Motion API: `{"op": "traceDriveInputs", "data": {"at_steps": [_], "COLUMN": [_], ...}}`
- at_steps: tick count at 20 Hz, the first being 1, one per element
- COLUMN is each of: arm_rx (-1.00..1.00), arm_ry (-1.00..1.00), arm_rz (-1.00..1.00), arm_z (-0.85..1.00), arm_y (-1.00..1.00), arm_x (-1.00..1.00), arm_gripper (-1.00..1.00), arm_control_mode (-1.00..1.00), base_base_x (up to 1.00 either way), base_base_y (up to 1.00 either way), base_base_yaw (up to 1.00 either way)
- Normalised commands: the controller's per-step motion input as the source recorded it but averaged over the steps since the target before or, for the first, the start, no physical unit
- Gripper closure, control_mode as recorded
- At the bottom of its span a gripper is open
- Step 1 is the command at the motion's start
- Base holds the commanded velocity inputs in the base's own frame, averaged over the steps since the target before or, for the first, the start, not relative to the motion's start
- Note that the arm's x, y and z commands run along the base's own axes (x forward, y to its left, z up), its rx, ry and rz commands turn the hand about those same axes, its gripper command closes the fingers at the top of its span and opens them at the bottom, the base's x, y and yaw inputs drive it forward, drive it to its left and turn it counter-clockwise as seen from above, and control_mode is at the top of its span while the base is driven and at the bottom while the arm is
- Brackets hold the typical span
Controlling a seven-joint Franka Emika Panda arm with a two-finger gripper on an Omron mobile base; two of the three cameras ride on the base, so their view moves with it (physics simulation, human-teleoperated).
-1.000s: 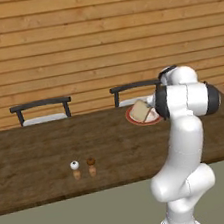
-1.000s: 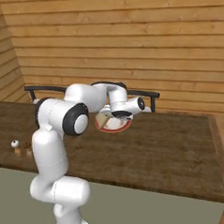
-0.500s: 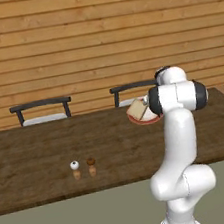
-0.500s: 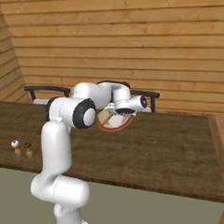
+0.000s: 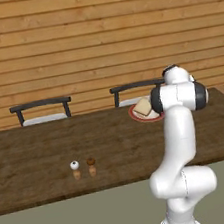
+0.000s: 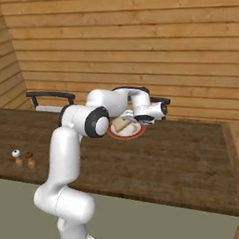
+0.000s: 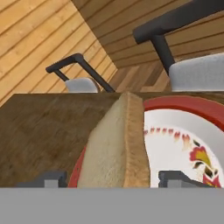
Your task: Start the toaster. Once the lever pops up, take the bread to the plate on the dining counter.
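one slice of bread [image 7: 117, 144] on the plate [image 7: 183, 131], leaning up on edge over the red rim nearest the hand, crust side facing right in the hand view. seen between the two dark fingertips [image 7: 173, 178], which stand apart on either side of the slice with a clear gap to it; jaws spread, gripping nothing. gripper [image 6: 141, 117] poised low over the plate's right side in the right base view, arm bent over from the left. plate resting on the dining counter [image 5: 33, 150] near its far edge, just in front of a dark chair [image 5: 131, 88]. second chair [image 5: 40, 108] further left along the same edge. salt and pepper shakers [image 5: 83, 168] side by side toward the counter's near edge, well apart from the plate. wood-plank wall [image 5: 73, 38] behind.
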Motion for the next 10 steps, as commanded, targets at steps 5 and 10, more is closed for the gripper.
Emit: {"op": "traceDriveInputs", "data": {"at_steps": [5,10], "arm_rx": [-0.12,-0.15], "arm_ry": [0.0,0.03], "arm_rz": [-0.05,-0.16], "arm_z": [-0.05,0.0], "arm_y": [-0.01,0.0], "arm_x": [0.0,0.0], "arm_gripper": [-1.0,-1.0], "arm_control_mode": [-1.0,-1.0], "base_base_x": [0.0,0.0], "base_base_y": [0.0,0.0], "base_base_yaw": [0.0,0.0]}}
